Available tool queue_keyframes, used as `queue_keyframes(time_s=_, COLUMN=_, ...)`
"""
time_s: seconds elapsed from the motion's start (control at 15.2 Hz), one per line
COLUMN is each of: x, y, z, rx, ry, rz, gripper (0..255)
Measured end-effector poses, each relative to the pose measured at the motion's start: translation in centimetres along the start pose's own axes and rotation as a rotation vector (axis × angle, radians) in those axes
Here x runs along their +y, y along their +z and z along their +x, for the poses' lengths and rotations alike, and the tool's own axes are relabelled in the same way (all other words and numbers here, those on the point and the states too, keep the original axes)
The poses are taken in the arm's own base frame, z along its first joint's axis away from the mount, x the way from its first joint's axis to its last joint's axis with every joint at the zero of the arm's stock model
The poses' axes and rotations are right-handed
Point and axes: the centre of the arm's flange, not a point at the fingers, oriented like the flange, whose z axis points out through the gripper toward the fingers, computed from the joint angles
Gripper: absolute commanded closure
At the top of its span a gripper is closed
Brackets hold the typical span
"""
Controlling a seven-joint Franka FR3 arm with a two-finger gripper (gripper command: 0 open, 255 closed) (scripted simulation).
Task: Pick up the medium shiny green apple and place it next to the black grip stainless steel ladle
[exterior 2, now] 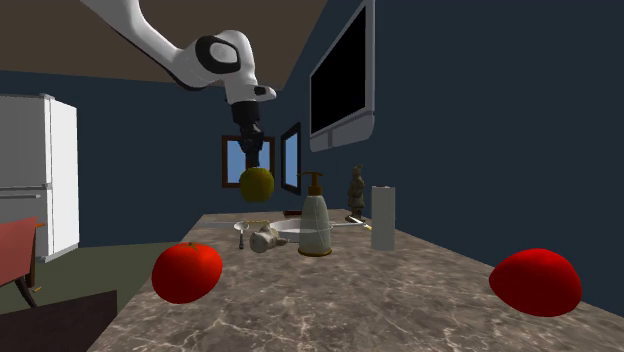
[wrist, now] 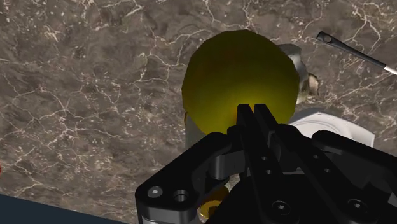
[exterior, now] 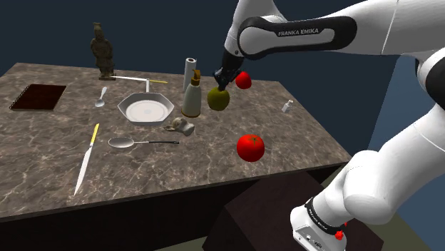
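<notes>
Marble-veined brown tabletop (exterior: 43,171) carries everything, and the white arm (exterior: 299,32) reaches over its far side. A white six-sided dish (exterior: 123,107) and a pump bottle (exterior: 191,96) stand off the path between the load and the goal. The ladle (exterior: 135,142) lies in front of the dish, its dark handle pointing to the shoulder view's right. The yellow-green apple (exterior: 218,99) hangs clear of the tabletop, just beside the bottle. The pincer (exterior: 222,84) is clamped on the apple's top, and the grip looks narrow. I would travel slowly and high enough to clear the small shell-like thing (exterior: 180,127). Lower onto bare marble beside the ladle without touching it, and release only once the apple rests, since it may roll.
</notes>
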Motion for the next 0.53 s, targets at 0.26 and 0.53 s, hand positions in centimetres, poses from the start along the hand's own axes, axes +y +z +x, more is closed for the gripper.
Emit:
queue_keyframes(time_s=0.26, x=-4.8, y=-0.6, z=-2.2, rx=0.0, ry=0.0, rz=0.0, gripper=255)
queue_keyframes(time_s=0.53, x=-9.6, y=-1.1, z=-4.4, rx=0.0, ry=0.0, rz=-0.001, gripper=255)
